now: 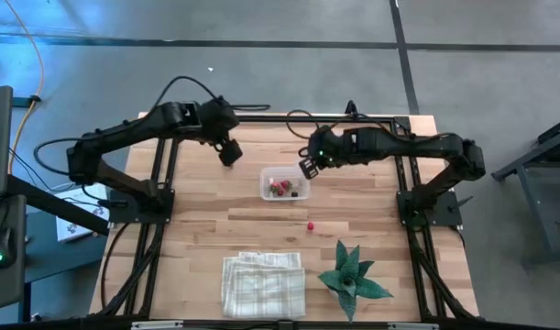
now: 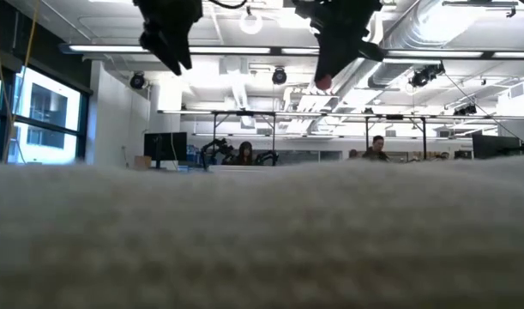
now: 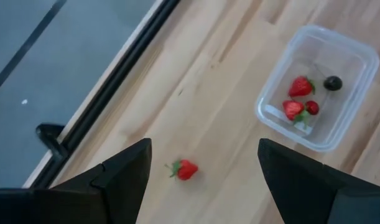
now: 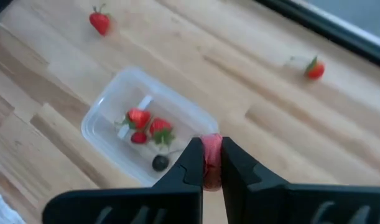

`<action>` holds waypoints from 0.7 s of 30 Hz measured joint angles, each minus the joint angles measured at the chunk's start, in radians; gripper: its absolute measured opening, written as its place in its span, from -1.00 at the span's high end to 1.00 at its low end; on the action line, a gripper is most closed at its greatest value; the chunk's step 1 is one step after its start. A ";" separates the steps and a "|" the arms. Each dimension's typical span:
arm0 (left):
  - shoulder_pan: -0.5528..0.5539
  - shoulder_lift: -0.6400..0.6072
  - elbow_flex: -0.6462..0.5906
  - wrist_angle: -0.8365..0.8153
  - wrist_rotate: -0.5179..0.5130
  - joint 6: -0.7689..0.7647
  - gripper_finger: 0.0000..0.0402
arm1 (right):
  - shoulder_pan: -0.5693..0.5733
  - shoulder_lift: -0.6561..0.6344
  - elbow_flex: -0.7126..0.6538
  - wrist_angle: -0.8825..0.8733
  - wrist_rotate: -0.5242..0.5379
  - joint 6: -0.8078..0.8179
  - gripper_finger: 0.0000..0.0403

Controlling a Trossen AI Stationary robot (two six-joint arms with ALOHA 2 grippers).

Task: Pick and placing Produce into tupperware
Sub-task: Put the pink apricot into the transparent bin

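The clear tupperware (image 1: pixel 284 185) stands on the wooden table with several red pieces and one dark piece inside (image 4: pixel 149 127). My right gripper (image 1: pixel 309 167) hangs above the tub's right end, shut on a red piece of produce (image 4: pixel 211 163). My left gripper (image 1: pixel 229 151) hovers open, left of the tub and toward the far edge. A loose strawberry (image 3: pixel 185 168) lies on the table below it. Another red piece (image 1: pixel 310 225) lies on the table nearer than the tub. My right gripper pinches the red piece (image 4: pixel 211 155) between its two fingers (image 4: pixel 193 165), coming from above and pointing down. The piece is lifted clear of the table and sits above the tupperware's rim (image 4: pixel 196 140). In the low view it shows red at the fingertips (image 2: pixel 323 81).
A white-and-grey checked folded cloth (image 1: pixel 263 284) lies at the near edge and fills the low view's foreground. A green spiky plant (image 1: pixel 351 275) stands to its right. Black frame rails run along the far edge (image 1: pixel 280 119). Bare wood lies around the tub.
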 joint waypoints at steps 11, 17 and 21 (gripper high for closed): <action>0.031 -0.026 0.000 -0.062 0.000 -0.019 -0.41 | -0.055 0.001 -0.035 0.083 -0.039 -0.081 0.98; 0.032 -0.026 0.000 -0.055 0.001 -0.030 -0.41 | -0.082 0.037 -0.046 0.115 -0.080 -0.122 0.99; 0.032 -0.026 0.000 -0.055 0.004 -0.030 -0.41 | -0.105 0.092 -0.046 0.152 -0.140 -0.168 0.99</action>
